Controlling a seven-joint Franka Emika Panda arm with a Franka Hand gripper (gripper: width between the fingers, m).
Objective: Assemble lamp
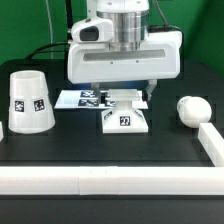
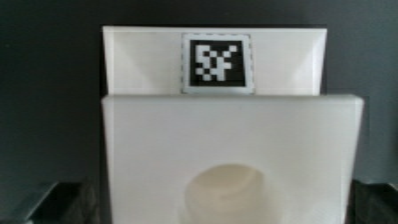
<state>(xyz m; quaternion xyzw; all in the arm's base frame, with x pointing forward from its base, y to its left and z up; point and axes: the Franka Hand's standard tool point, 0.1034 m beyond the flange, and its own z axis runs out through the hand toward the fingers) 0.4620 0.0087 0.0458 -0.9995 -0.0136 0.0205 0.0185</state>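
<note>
The lamp base (image 1: 124,118) is a white pedestal with a square block on top and a tag on its front. It rests on the black table at the middle. My gripper (image 1: 123,96) is lowered straight over it, with a finger on each side of its top block. In the wrist view the base (image 2: 214,110) fills the picture, with its tag at the far end and its round socket (image 2: 231,190) near the jaws. The dark fingers (image 2: 68,200) sit wide apart against the base's sides, so the gripper (image 2: 228,205) looks open. The tapered shade (image 1: 28,102) stands at the exterior view's left. The round-headed bulb (image 1: 192,109) lies at the right.
The marker board (image 1: 78,99) lies flat just behind and left of the base, partly under my hand. A white wall (image 1: 100,181) runs along the table's front edge and turns up the right side (image 1: 213,142), close to the bulb.
</note>
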